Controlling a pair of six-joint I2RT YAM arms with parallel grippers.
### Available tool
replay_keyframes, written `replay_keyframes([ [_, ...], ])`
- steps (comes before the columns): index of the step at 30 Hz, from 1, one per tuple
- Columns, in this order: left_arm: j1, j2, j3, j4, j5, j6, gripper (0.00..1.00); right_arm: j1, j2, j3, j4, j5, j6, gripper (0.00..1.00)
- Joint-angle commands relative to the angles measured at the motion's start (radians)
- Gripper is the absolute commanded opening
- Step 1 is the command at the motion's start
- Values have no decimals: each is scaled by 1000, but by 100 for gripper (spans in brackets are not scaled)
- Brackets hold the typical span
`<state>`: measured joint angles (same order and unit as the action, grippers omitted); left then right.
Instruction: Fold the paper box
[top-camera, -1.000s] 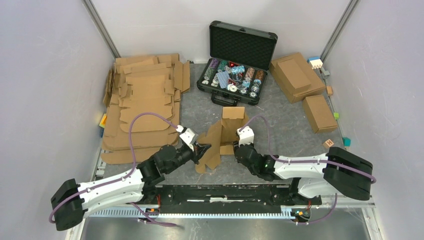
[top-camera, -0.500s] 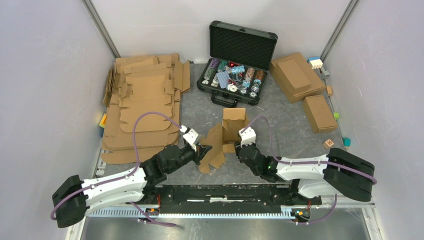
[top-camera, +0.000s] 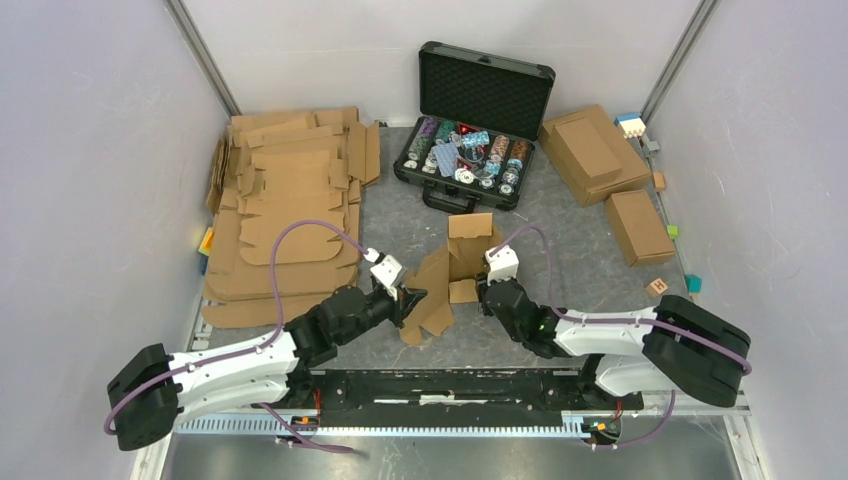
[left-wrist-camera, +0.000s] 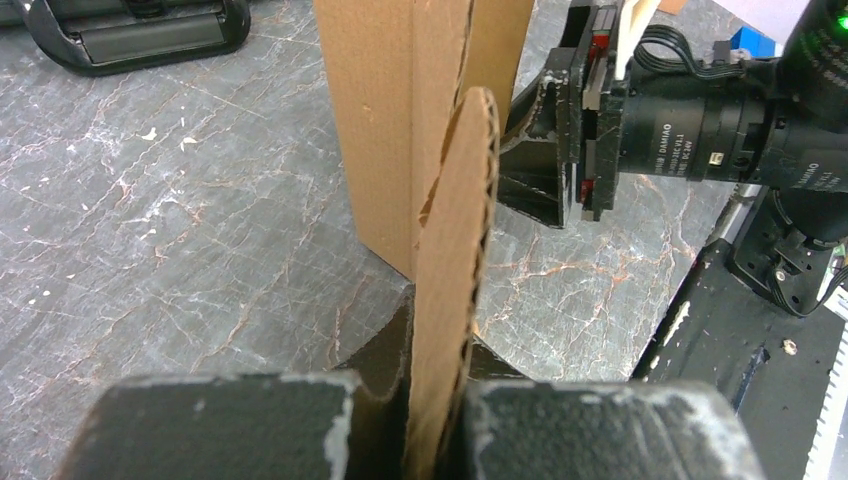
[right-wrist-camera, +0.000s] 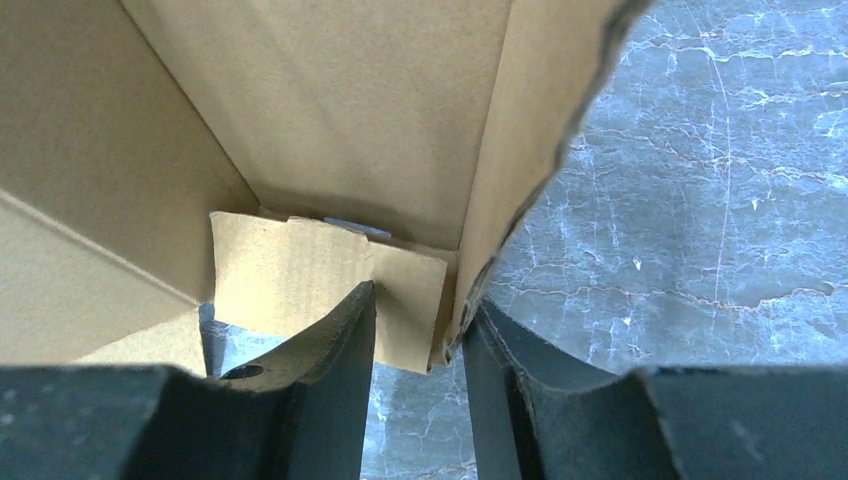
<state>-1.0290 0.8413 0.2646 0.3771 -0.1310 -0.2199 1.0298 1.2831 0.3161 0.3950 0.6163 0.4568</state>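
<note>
Clamping the paper box (top-camera: 465, 245), left end effector (top-camera: 409, 298); right end effector (top-camera: 484, 285) ajar astride its wall; black case (top-camera: 470, 160) beyond.

The paper box (top-camera: 452, 268) stands half-folded between the pincers: left pincer (top-camera: 410, 297) at its left flap, right pincer (top-camera: 487, 287) at its right wall, open black case (top-camera: 478, 110) beyond both.
</note>
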Motion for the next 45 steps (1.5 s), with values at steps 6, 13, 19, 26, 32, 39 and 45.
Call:
replay_keyframes([
  [6, -9, 53, 35, -29, 9, -7, 5, -30, 109, 55, 13, -87, -4, 41],
  [13, -12, 42, 32, -30, 4, -7, 6, -29, 188, 107, -107, -34, 41, 41],
  [19, -14, 32, 28, -29, 1, -8, 6, -32, 198, 152, -212, 42, 82, 48],
  [26, -15, 31, 27, -29, 0, -10, 6, -60, 186, 127, -136, -47, 148, 60],
  [32, -16, 31, 26, -29, -1, -10, 6, -92, 143, 81, 6, -146, 172, 58],
  [39, -17, 32, 27, -29, -2, -9, 6, -103, 134, 91, 38, -181, 137, 54],
  [45, -22, 35, 28, -30, 1, -9, 6, -105, 159, 101, 2, -152, 172, 55],
])
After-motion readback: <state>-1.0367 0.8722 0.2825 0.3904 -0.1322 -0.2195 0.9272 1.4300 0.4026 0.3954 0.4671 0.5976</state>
